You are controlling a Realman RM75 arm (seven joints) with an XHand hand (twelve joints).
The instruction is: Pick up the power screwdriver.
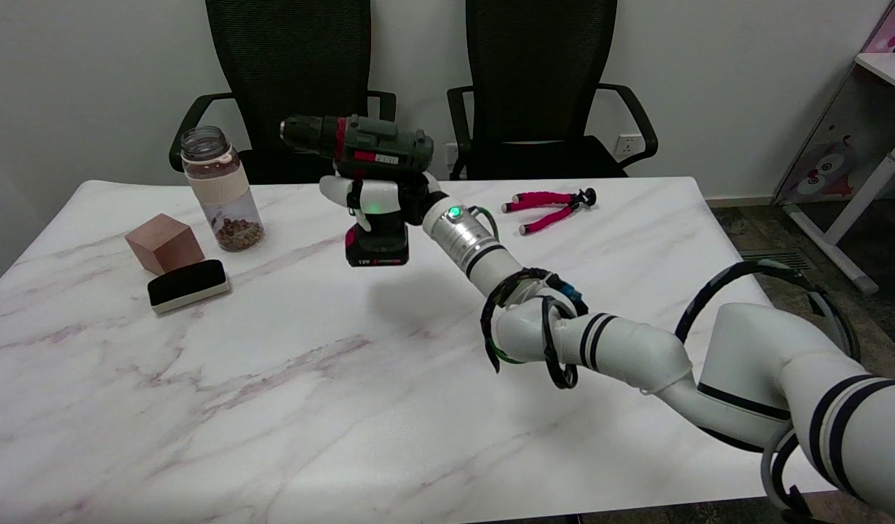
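The power screwdriver [360, 145] is dark green and black with a red band and a red-and-black battery base. It hangs upright in the air above the middle of the marble table [345, 407], chuck pointing left. My right hand [375, 196] grips its handle, fingers wrapped around it between the body and the battery. Its shadow lies on the tabletop below and to the right. The arm reaches in from the lower right.
At the left stand a clear jar [220, 191] with brown bits, a copper-coloured cube [164, 242] and a black-and-white eraser block [188, 284]. A pink-legged small tripod [551, 205] lies at the back right. Two black chairs [295, 80] stand behind the table.
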